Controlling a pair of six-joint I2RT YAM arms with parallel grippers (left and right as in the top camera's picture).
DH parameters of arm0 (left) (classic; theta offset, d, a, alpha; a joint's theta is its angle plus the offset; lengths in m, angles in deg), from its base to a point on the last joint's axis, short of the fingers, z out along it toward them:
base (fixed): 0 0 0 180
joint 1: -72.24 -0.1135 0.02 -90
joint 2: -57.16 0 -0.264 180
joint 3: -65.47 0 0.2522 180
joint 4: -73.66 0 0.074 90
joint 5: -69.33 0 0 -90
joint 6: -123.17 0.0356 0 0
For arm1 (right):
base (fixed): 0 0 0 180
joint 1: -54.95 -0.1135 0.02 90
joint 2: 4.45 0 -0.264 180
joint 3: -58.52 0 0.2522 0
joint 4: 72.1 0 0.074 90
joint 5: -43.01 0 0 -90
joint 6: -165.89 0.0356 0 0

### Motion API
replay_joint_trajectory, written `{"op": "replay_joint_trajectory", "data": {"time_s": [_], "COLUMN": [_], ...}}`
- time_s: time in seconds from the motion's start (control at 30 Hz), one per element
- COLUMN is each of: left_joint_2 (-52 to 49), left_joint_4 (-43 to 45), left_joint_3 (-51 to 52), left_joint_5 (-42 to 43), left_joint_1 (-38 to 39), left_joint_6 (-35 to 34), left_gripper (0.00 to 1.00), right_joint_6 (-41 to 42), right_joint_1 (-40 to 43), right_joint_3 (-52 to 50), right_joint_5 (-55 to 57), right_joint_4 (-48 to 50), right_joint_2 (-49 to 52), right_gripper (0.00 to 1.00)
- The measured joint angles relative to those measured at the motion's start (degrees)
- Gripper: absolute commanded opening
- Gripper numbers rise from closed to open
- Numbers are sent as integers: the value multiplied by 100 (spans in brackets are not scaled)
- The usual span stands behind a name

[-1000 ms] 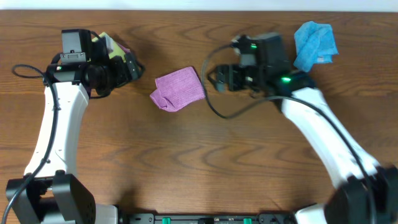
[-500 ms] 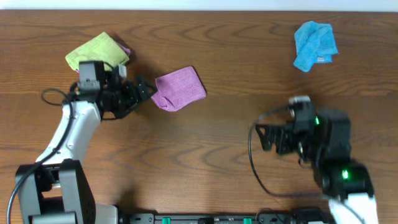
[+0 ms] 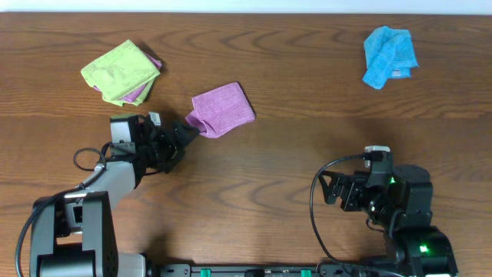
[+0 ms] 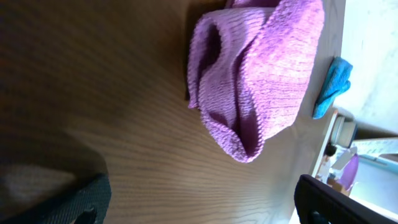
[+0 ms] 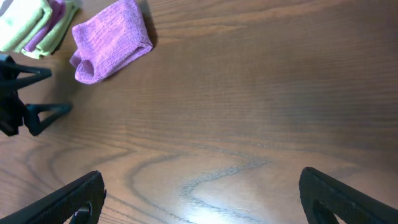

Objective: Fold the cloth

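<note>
**Overhead.** I am finding the cloth (image 3: 222,110) lying as a small folded bundle, toward 11 o'clock from the middle of the surface (image 3: 269,165). My left tool (image 3: 187,131) is sitting just beside the bundle's 7 o'clock corner, released and carrying nothing. I cannot tell whether a tip is touching the fabric. My right tool (image 3: 327,194) is hanging well apart at 5 o'clock, also released and empty. The lime-green cloth (image 3: 117,69) at 10 o'clock and the blue cloth (image 3: 389,54) at 1 o'clock are both lying well apart from the bundle.

**Left wrist.** The cloth (image 4: 255,74) is showing at 1 o'clock, with its near end rolled into a loose, puffy lip instead of a flat crease. My fingers (image 4: 81,200) are standing wide apart, with the lip ahead of them.

**Right wrist.** The cloth (image 5: 112,40) is lying at 11 o'clock, far beyond my fingers (image 5: 68,200).

**Judgement.** I am reading the step in hand as tidying that loose end. To do it well, I am recommending going in low along the surface and pinching only the rolled lip. I am then recommending laying the lip over toward 1 o'clock slowly, so the whole bundle is not dragged along.
</note>
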Motion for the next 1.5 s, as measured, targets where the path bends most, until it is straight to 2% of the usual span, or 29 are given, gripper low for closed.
{"op": "replay_joint_trajectory", "data": {"time_s": [0.33,0.93,1.03,1.17,1.4,1.5], "left_joint_2": [-9,-962,-1139,-1458,-2035,-2264], "left_joint_4": [483,2393,2680,3097,3908,4157], "left_joint_3": [52,-76,-129,-221,-356,-498], "left_joint_5": [-457,-739,-769,-861,-857,-831], "left_joint_1": [581,1145,1226,1338,1436,1493], "left_joint_6": [-522,-1613,-1722,-1814,-1838,-1803], "left_gripper": [95,95,99,81,79,81], "right_joint_6": [83,85,85,85,85,85], "right_joint_1": [0,0,0,0,0,0], "right_joint_3": [0,0,0,0,0,0], "right_joint_5": [0,0,0,0,0,0], "right_joint_4": [-24,-28,-33,-31,-31,-31], "right_joint_2": [0,0,0,0,0,0], "right_gripper": [99,99,99,99,99,99]}}
